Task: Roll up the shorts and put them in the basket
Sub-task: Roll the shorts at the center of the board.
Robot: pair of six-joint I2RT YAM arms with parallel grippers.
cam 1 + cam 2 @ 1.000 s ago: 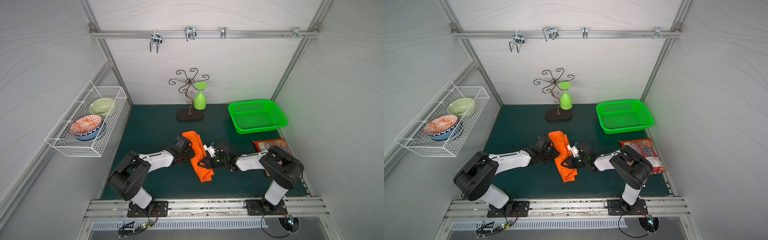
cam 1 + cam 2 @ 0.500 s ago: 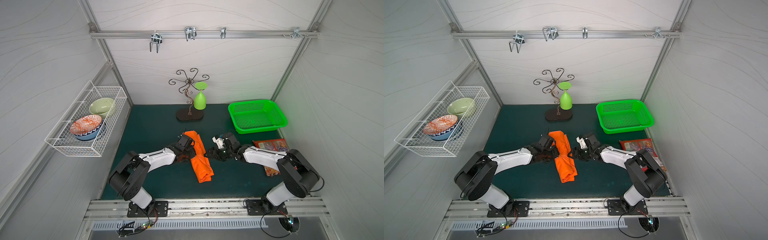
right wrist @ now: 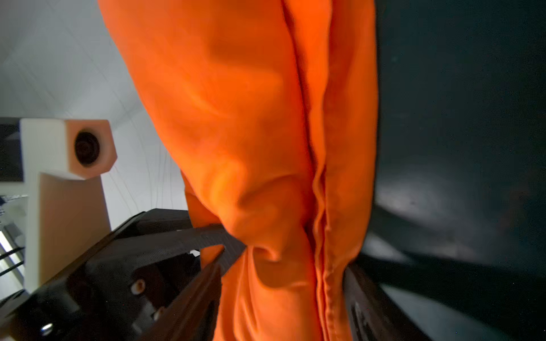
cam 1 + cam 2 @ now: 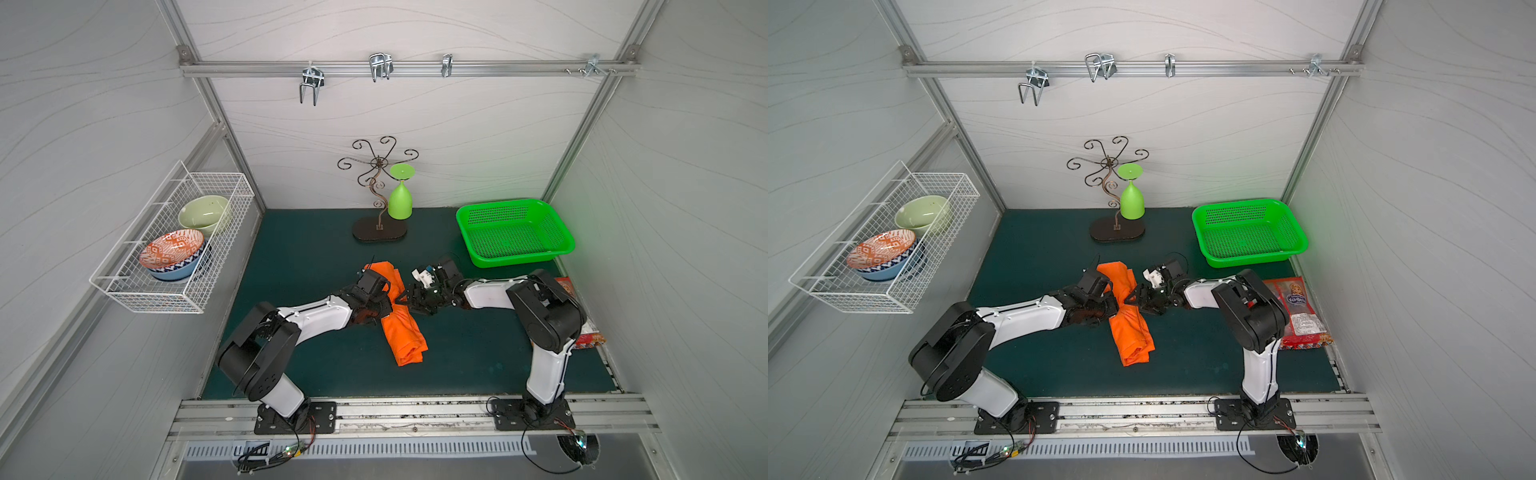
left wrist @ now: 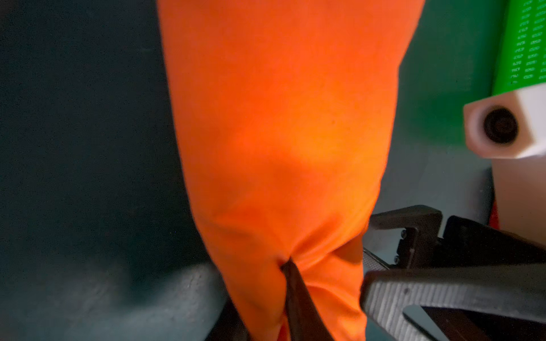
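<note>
On the mat (image 4: 316, 257), left tool (image 4: 388, 305) pinches the shorts (image 4: 405, 332); right tool (image 4: 405, 298) gapes at their opposite edge.

both arms stretch low toward the centre, wrists facing each other. left gripper (image 4: 385, 306) pinches the shorts (image 4: 406, 330); right gripper (image 4: 402, 297) has its jaws spread wide.
</note>
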